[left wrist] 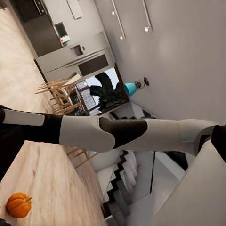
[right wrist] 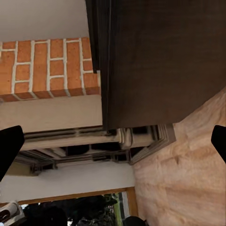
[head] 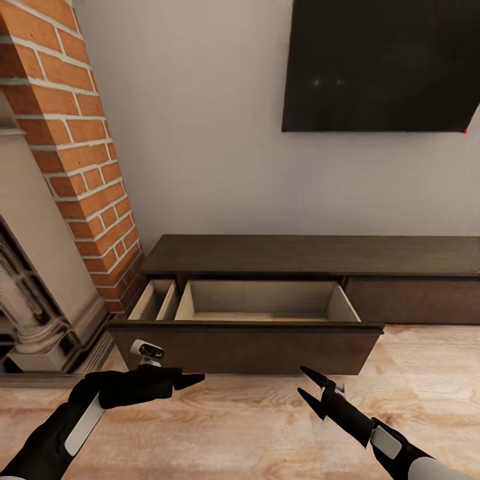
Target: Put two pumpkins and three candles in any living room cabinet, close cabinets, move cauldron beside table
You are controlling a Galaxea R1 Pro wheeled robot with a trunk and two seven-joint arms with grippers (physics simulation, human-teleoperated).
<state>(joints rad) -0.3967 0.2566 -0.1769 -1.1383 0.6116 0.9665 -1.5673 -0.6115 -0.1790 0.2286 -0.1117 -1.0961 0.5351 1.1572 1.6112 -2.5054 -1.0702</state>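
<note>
Both arms reach low over the wood floor [head: 267, 427]. Ahead, the dark brown cabinet [head: 313, 257] has its pale-lined drawer [head: 248, 333] pulled out. One orange ribbed pumpkin [left wrist: 19, 205] lies on the floor. Right gripper [head: 308, 387] is spread, empty; left gripper [head: 190, 381] closure indeterminate.

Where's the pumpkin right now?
One pumpkin shows in the left wrist view, sitting alone on the wood floor, near the robot's white and black arm. A dining set stands farther off across the room.
</note>
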